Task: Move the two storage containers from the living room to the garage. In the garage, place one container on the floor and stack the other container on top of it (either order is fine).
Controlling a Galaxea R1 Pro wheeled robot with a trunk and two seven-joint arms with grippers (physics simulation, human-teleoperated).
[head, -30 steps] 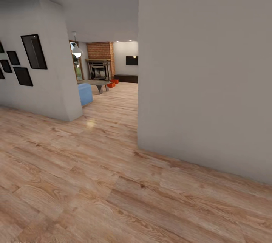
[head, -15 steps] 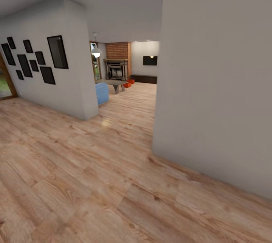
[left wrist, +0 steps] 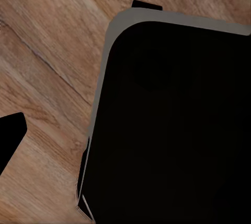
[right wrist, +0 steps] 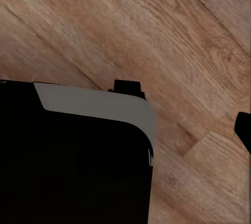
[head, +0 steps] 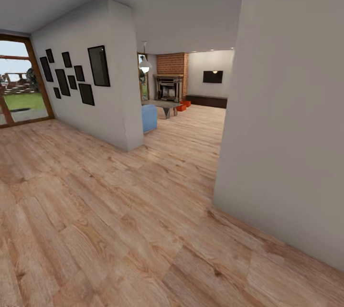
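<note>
Both wrist cams just look down at wood planks (right wrist: 172, 35) past the robot's dark base (left wrist: 178, 130), arms presumably tucked for driving; can't tell how either claw is set. Ahead, the wall corner (head: 267, 121) frames the opening to the living room. The two storage containers (head: 183, 105) sit far off on the floor by the low table (head: 165, 105), before the brick fireplace (head: 170, 86).

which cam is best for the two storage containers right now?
Head view. The two storage containers show as small red-orange shapes on the wood floor far off, beside the low table before the brick fireplace. Both wrist views look down at floor planks and dark robot bodywork.
</note>
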